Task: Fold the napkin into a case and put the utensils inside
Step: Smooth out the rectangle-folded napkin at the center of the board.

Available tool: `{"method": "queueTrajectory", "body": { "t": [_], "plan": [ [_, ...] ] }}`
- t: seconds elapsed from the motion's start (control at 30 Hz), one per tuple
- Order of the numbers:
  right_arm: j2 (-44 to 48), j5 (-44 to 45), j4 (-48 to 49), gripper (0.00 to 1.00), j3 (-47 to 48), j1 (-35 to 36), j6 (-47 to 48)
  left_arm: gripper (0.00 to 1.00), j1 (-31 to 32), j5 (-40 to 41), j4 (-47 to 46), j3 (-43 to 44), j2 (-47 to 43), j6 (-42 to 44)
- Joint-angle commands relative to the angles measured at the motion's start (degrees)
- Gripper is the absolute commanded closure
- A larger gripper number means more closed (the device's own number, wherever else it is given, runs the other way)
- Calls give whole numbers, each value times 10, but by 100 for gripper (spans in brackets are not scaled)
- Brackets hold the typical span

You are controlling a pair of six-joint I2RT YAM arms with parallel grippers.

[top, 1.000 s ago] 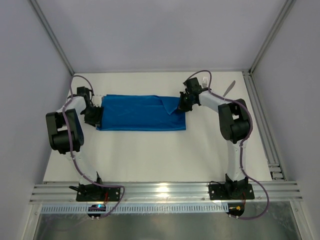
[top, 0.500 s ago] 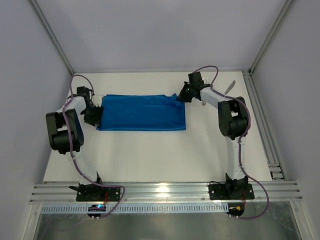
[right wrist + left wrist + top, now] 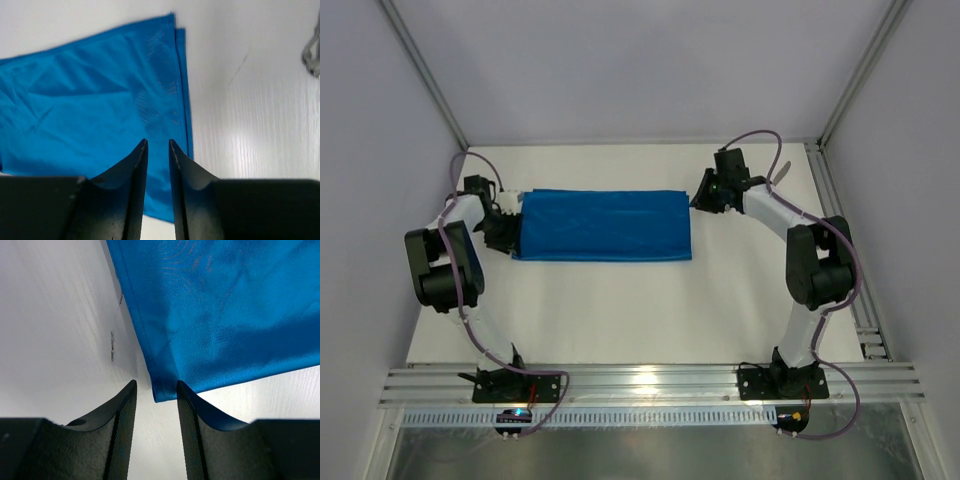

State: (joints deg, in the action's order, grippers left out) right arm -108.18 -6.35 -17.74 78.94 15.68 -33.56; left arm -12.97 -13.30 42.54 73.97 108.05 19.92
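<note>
The bright blue napkin (image 3: 603, 225) lies flat on the white table as a folded oblong, two layers showing at its right edge (image 3: 181, 75). My left gripper (image 3: 506, 224) sits at its left end, open, with the napkin's near corner (image 3: 164, 390) lying on the table between the jaws, ungripped. Just off the far right corner, my right gripper (image 3: 706, 196) is open by a narrow gap (image 3: 158, 142), hovering over the cloth and holding nothing. A silver utensil (image 3: 779, 177) lies behind the right arm, partly hidden; a blurred bit of metal (image 3: 313, 50) shows at the right wrist view's edge.
The white table (image 3: 620, 310) is bounded by grey walls at the back and sides. An aluminium rail (image 3: 650, 382) with both arm bases runs along the near edge. The right arm's cable (image 3: 760, 140) loops above the utensil.
The right gripper has drawn the turned-over right corner out flat, let it go and backed off to the right. The left gripper has hardly moved.
</note>
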Motion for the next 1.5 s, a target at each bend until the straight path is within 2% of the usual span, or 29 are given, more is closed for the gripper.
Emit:
{"method": "queueTrajectory", "body": {
  "t": [0.0,0.17,0.3,0.47,0.77,0.97,1.1,1.2,1.47],
  "plan": [
    [52,0,-2,71,-64,19,28,61,-16,-38,8,-2,-22,6],
    [61,-6,-2,70,-115,36,27,62,-37,-75,9,8,-31,-3],
    [61,4,5,70,-135,51,20,66,-60,-99,-3,11,-35,-12],
    [49,-1,23,71,-147,58,12,66,-64,-128,-8,17,-20,-19],
    [64,12,25,83,-161,63,13,66,-65,-144,4,-2,-20,-4],
    [78,31,15,78,-171,68,12,66,-62,-143,3,-8,-13,-3],
    [88,41,7,74,-177,71,13,73,-58,-145,-3,-15,-8,-4],
    [101,47,9,72,-190,71,10,75,-57,-149,-4,-16,-10,-4],
    [96,39,18,73,-198,71,7,88,-57,-148,2,-17,-13,6]
  ]
}}
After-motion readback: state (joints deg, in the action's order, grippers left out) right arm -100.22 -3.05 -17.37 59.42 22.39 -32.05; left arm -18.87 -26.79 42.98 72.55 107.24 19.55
